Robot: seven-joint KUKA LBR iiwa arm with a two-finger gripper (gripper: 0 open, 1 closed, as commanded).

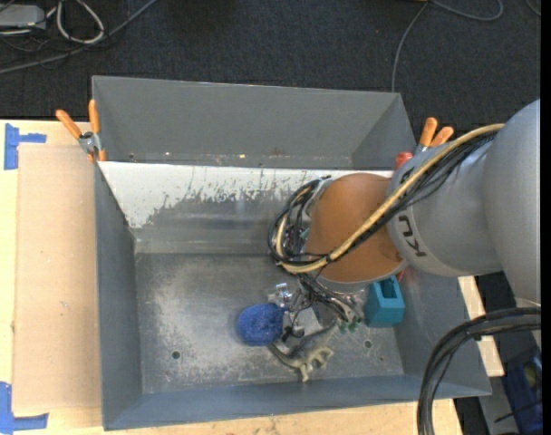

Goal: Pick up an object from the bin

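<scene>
Three things lie low and right on the bin point(185, 306) floor: blue fuzzy lump point(256, 325), teal block point(384, 303), olive toy figure point(308, 360). My gripper point(298, 320) is down among them, just right of the lump; spread or closed, I cannot tell.

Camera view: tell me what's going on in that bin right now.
The arm reaches in from the view's right, and its pincer is down low in the grey bin, among a small cluster of things near the front wall. A fuzzy blue lump lies right beside it on the view's left. An olive-tan figure lies just in front of it, and a teal block sits on its other side. Whether it has hold of anything cannot be told.
</scene>
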